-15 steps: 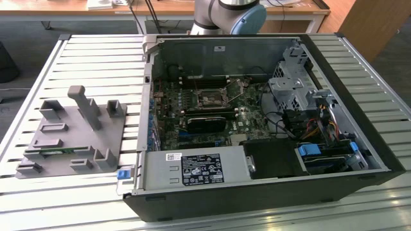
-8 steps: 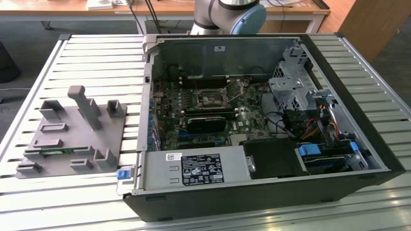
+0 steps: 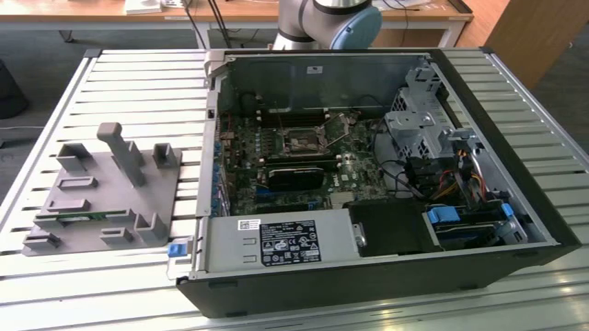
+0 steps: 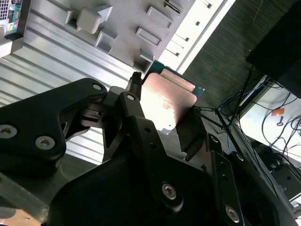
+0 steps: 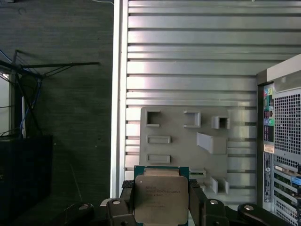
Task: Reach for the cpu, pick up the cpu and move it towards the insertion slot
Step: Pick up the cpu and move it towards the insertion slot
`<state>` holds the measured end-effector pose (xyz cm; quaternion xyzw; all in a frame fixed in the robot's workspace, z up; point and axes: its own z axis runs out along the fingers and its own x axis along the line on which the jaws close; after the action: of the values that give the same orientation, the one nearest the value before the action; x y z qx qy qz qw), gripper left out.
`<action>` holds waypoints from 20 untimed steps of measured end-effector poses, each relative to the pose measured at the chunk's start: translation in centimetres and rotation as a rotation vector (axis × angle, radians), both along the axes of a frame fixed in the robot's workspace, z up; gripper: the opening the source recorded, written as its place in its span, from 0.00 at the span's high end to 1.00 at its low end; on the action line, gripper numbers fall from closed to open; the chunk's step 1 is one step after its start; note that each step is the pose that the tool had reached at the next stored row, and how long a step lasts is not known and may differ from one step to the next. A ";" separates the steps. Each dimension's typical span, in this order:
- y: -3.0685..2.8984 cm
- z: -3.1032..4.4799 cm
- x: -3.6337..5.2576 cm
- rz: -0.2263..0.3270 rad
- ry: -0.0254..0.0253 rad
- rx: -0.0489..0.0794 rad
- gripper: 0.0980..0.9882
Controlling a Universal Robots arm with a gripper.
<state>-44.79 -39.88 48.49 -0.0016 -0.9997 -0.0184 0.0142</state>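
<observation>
The cpu (image 5: 161, 200) is a flat square chip with a silver top and a green rim, and it sits clamped between my gripper's (image 5: 161, 207) two black fingers (image 5: 126, 200). In the second wrist view the cpu (image 4: 167, 101) is seen from its shiny side, tilted, with the gripper (image 4: 164, 113) shut on its edges. It hangs in the air above the slatted table, over the grey fixture plate (image 5: 188, 141). The insertion slot (image 3: 302, 143) is a dark square socket in a silver bracket on the green board inside the open computer case (image 3: 368, 172).
The grey fixture plate (image 3: 101, 200) with upright pegs lies on the slatted table (image 3: 138, 89) at the exterior view's left, a green memory stick (image 3: 87, 219) resting in it. Cables, a drive cage (image 3: 414, 131) and a black card (image 3: 296, 177) crowd the case. The arm's base (image 3: 332, 21) stands behind.
</observation>
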 end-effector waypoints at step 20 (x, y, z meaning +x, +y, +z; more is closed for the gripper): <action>0.04 0.66 0.82 0.000 0.0000 0.000 0.50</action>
<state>-43.96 -39.85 49.15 -0.0016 -0.9997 -0.0182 0.0142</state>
